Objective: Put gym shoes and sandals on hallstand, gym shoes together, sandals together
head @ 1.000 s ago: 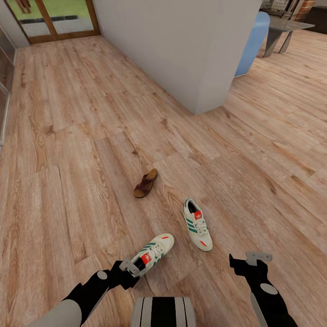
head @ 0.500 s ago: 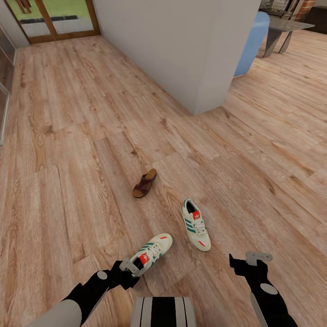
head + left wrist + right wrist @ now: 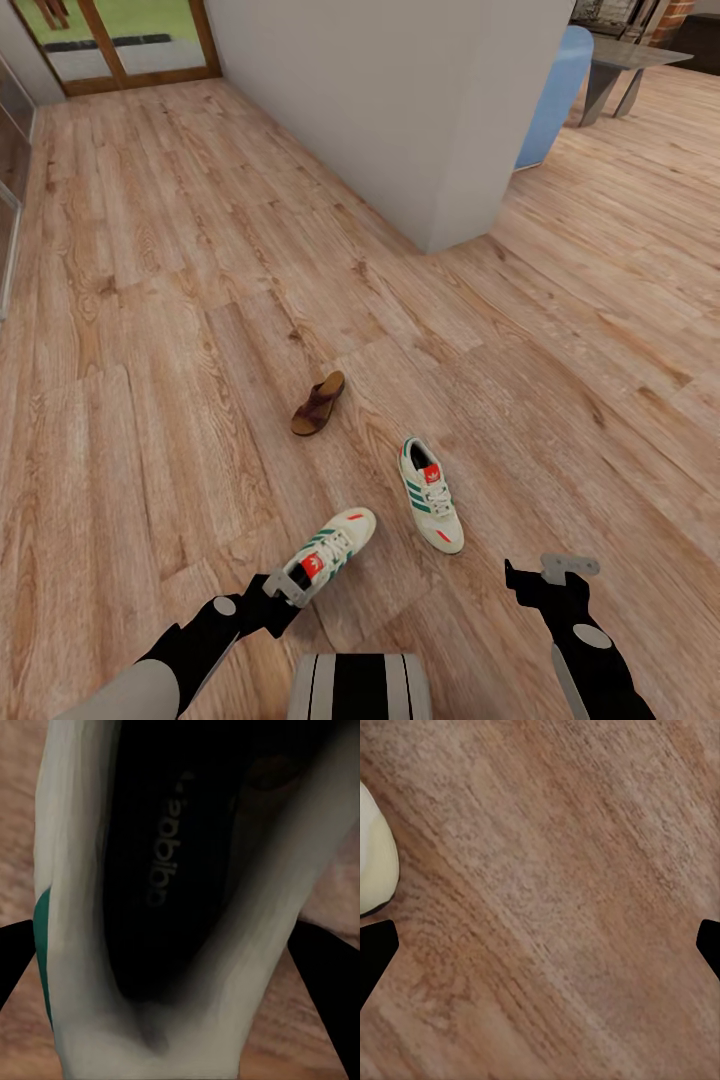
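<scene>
The near gym shoe (image 3: pixel 328 556) lies on the floor (image 3: pixel 150 420) right in front of the robot, its heel at the left gripper (image 3: pixel 283 590), and over the last second its toe has lifted and swung a little up the head view while the second shoe and the sandal only drifted slightly with the camera; this suggests the left gripper has begun to move the shoe, so the first pick looks under way. In the left wrist view the shoe's heel opening (image 3: pixel 172 870) sits between the two dark fingers (image 3: pixel 15 960), which stand on either side of the heel, but whether they are pressing it or just straddling it cannot be told. Its long axis runs diagonally, toe pointing away and to the robot's right. The right gripper (image 3: pixel 545 572) hangs spread wide over bare floor, holding nothing, with a shoe's pale toe (image 3: pixel 373 862) at the edge of its view. Farther out, the second shoe (image 3: pixel 432 494) points its toe back towards the robot and slightly right. Beyond it the sandal (image 3: pixel 319 403) lies diagonally too, well apart from both shoes.
</scene>
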{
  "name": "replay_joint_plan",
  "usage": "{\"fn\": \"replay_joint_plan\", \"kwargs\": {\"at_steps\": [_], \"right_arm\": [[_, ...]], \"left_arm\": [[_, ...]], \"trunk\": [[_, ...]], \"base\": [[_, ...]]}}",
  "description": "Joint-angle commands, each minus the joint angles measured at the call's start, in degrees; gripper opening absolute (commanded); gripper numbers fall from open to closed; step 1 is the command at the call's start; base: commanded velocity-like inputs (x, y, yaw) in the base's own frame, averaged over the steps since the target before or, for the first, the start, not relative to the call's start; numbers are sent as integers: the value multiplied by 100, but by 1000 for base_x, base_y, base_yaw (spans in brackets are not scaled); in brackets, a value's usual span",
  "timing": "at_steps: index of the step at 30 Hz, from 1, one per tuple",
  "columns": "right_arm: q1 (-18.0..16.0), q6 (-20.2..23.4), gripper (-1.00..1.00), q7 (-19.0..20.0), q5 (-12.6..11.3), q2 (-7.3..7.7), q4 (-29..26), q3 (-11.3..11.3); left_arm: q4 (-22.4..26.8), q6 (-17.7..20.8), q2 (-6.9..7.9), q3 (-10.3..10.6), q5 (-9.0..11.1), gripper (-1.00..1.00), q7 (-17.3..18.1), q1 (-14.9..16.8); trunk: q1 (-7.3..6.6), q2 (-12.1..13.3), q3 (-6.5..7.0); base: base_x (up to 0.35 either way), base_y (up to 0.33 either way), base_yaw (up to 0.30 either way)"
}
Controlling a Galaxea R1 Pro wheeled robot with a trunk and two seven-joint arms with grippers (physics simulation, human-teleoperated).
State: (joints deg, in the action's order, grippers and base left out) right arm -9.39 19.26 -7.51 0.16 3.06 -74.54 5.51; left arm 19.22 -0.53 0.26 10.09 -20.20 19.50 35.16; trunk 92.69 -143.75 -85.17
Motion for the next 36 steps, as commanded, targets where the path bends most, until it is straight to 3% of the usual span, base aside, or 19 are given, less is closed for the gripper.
{"fn": "replay_joint_plan", "kwargs": {"at_steps": [1,31,36], "right_arm": [[-1,34,100,-18,1,2,-8,-6],[-1,34,100,-20,1,2,-8,-12],[-1,21,100,-15,15,2,-4,-43]], "left_arm": [[12,-12,1,-9,-64,-100,19,0],[20,-92,1,-33,-55,-100,19,0],[20,-87,6,-47,-52,-100,19,0]], "trunk": [[-1,-1,-3],[-1,-1,-3],[-14,5,107]], "base": [[0,0,0],[0,0,0],[0,0,0]]}}
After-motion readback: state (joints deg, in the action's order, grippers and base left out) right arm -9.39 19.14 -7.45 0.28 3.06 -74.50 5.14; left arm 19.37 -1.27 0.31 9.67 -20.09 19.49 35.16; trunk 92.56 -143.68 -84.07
